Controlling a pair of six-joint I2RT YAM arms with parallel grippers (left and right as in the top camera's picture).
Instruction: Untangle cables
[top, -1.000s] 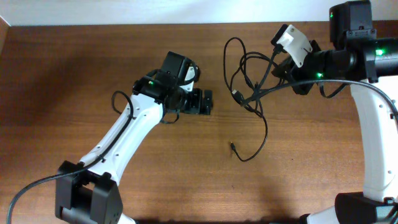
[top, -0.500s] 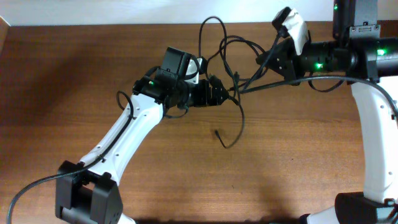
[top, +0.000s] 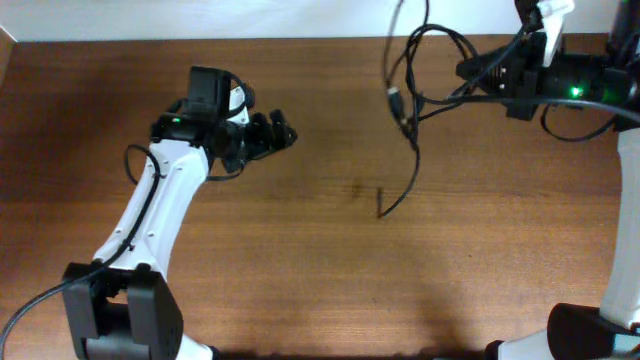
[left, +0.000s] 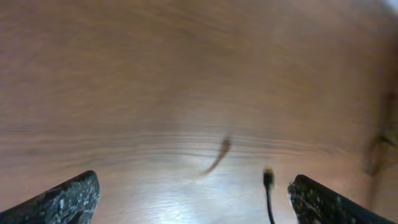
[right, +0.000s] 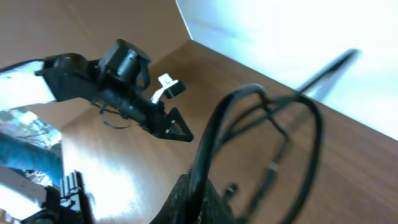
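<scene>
My right gripper (top: 476, 72) is clamped on the cables (top: 415, 160), holding them up near the table's (top: 300, 280) far right edge. My left gripper (top: 280, 132) stands wide and empty, well apart from them.

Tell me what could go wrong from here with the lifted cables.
1. The cables hang as one looped bundle from the shut right end effector; pulling harder may tighten the tangle rather than free it.
2. The left end effector is open and well clear of them, so nothing anchors a strand; the bundle may just swing.
3. The loops appear to sit over the far edge of the table; a slip could drop them behind it.
</scene>
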